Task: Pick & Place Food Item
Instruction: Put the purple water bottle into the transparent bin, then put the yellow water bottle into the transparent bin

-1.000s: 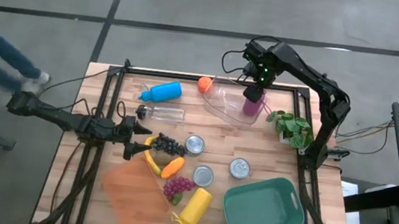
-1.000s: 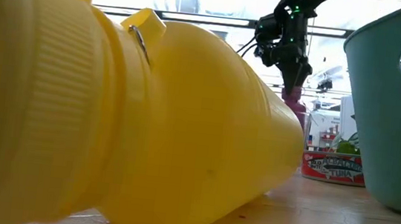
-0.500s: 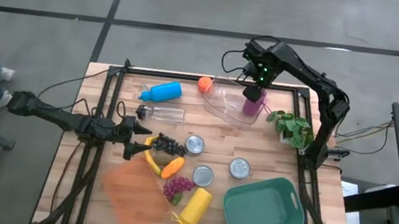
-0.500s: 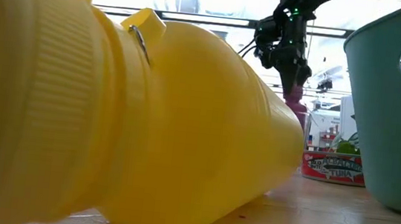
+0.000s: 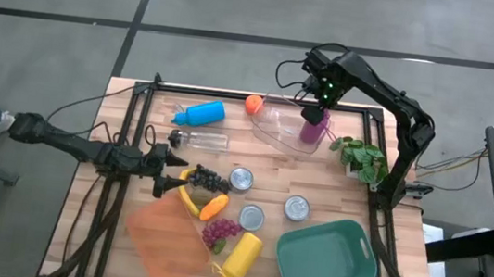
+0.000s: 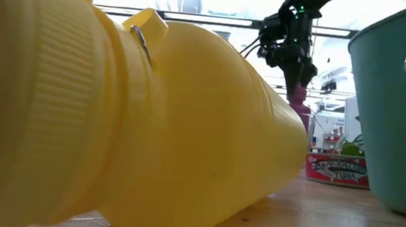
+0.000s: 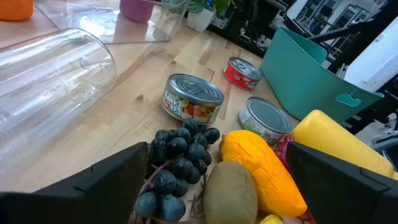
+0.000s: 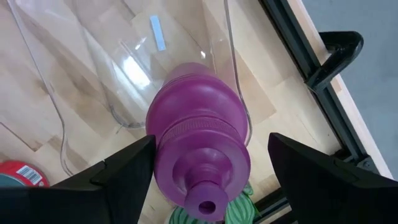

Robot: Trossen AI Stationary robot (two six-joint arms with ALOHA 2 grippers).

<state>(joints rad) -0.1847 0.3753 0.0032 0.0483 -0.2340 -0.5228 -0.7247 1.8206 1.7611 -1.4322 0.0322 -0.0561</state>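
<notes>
At the far side of the desk point(image 5: 326, 180) the right claw point(image 5: 314, 114) hangs directly over a purple bottle point(image 8: 198, 160) that stands upright inside a clear plastic container point(image 5: 277, 123). In the right wrist view its two fingers point(image 8: 121, 167) are spread, the left one right up against the bottle and only the right one well clear of it, so this claw is released and carries nothing; that placement looks finished, though a bottle is hardly a food item. The food itself appears untouched. The dark grapes point(image 7: 176, 163), a green-brown fruit point(image 7: 230, 193), a mango-like orange fruit point(image 7: 264, 171) and a banana point(image 5: 186, 199) lie clustered at the middle left of the desk, with red grapes point(image 5: 219, 232) just nearer and a small orange fruit point(image 5: 254, 104) at the far edge beside the container. The left claw point(image 5: 169, 173) lies low at the left, its jaws wide apart and empty, aimed at the dark grapes just ahead of it. The teal bin point(image 5: 327, 255) at the near right shows nothing inside. Judging from this, the food picking has yet to begin, and the left arm seems best placed to start with the grapes.
</notes>
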